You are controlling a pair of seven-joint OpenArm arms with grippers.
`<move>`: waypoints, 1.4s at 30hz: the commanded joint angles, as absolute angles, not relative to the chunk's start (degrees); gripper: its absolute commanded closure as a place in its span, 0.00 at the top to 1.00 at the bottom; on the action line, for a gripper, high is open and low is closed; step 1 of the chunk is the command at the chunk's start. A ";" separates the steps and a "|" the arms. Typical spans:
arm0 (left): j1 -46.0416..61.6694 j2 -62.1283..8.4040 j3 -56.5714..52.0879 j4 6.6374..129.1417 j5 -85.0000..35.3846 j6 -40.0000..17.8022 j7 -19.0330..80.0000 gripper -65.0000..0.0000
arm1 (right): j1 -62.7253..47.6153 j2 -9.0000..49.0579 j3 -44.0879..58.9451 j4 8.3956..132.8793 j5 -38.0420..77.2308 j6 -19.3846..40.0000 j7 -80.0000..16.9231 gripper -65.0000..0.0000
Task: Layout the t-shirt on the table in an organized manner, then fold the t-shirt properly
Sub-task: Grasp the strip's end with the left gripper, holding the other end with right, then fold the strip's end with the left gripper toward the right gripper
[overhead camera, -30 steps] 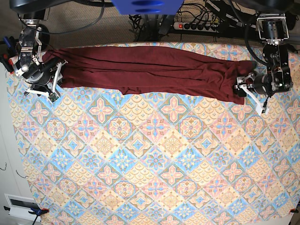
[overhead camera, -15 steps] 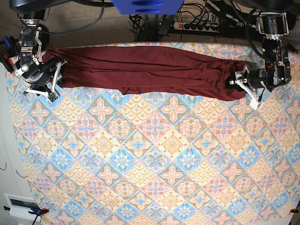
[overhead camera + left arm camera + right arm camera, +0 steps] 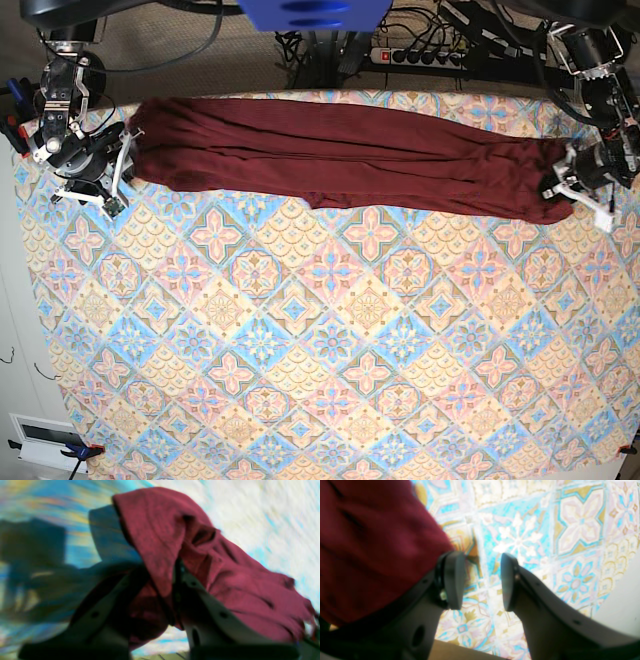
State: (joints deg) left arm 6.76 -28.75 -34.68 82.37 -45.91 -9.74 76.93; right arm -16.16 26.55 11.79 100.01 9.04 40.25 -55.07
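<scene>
The t-shirt (image 3: pixel 350 155) lies in a long band across the far side of the table (image 3: pixel 320 380). The left gripper (image 3: pixel 172 585) pinches its end; the right gripper (image 3: pixel 481 580) has parted jaws, holding nothing

A power strip (image 3: pixel 420 55) and tangled cables (image 3: pixel 310 45) lie on a pale floor.

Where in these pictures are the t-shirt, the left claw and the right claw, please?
t-shirt (image 3: pixel 340 155): base view, middle of the stretched cloth.
left claw (image 3: pixel 172 597): left wrist view, between its tips, shut on the maroon cloth.
right claw (image 3: pixel 481 580): right wrist view, open gap between its tips, over the table.
</scene>
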 commanded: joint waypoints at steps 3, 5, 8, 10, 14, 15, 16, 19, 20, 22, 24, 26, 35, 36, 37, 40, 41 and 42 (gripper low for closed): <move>5.23 -30.29 -40.31 83.30 -42.68 -9.80 75.74 0.00 | -15.60 27.56 12.26 100.97 9.19 40.00 -54.46 0.36; 3.56 -30.29 -41.54 83.38 -40.84 -9.80 75.74 0.00 | -15.60 27.56 12.26 100.97 9.19 40.00 -54.46 0.36; 3.03 -32.40 -41.63 83.82 -39.96 -9.98 76.18 0.00 | -15.60 27.56 12.26 100.97 9.19 40.00 -54.46 0.36; 3.12 -32.40 -41.36 85.58 -40.92 -9.98 76.44 0.00 | -15.60 27.47 12.26 100.97 9.19 40.00 -54.55 0.36; 6.90 -29.23 -40.66 95.60 -44.18 -9.98 80.00 0.00 | -15.60 27.47 12.26 100.97 9.19 40.00 -54.55 0.36; 8.22 -27.91 -39.78 98.77 -44.26 -9.98 80.00 0.00 | -15.60 27.47 12.26 100.97 9.19 40.00 -54.55 0.36; 9.63 -26.77 -38.37 101.49 -44.26 -9.89 80.00 0.00 | -15.60 27.47 12.26 100.97 9.19 40.00 -54.55 0.36; 12.79 -24.40 -34.68 107.12 -44.18 -9.80 80.00 0.00 | -15.60 27.47 12.26 100.97 9.19 40.00 -54.55 0.36; 13.67 -23.69 -33.71 108.00 -44.18 -9.80 80.00 0.00 | -15.60 27.47 12.26 100.97 9.19 40.00 -54.55 0.36; 14.02 -22.02 -32.66 108.53 -44.18 -9.80 80.00 0.00 | -15.60 27.47 12.26 100.97 9.19 40.00 -54.55 0.36; 14.02 -20.79 -32.57 108.53 -44.18 -9.80 80.00 0.00 | -15.60 27.47 12.26 100.97 9.19 40.00 -54.55 0.36; 14.02 -19.38 -32.57 108.53 -44.18 -9.80 80.00 0.00 | -15.60 27.47 12.26 100.97 9.19 40.00 -54.55 0.36; 13.67 -14.02 -32.04 108.53 -44.18 -9.80 80.00 0.00 | -15.60 27.47 12.26 100.97 9.19 40.00 -54.55 0.36; 13.67 -13.76 -30.90 108.53 -44.09 -9.80 80.00 0.00 | -15.60 27.47 12.26 100.97 9.19 40.00 -54.55 0.36; 13.67 -13.67 -29.58 108.53 -44.09 -9.80 80.00 0.00 | -15.60 27.47 12.26 100.97 9.19 40.00 -54.55 0.36; 13.67 -13.14 -26.86 108.44 -44.18 -9.80 80.00 0.00 | -15.78 27.47 12.26 100.97 9.19 40.00 -54.55 0.36; 13.67 -12.88 -26.51 108.44 -44.18 -9.80 80.00 0.00 | -15.78 27.47 12.26 101.05 9.19 40.00 -54.55 0.36; 13.67 -12.44 -26.42 108.44 -44.18 -9.80 80.00 0.00 | -15.78 27.47 12.26 101.05 9.19 40.00 -54.55 0.36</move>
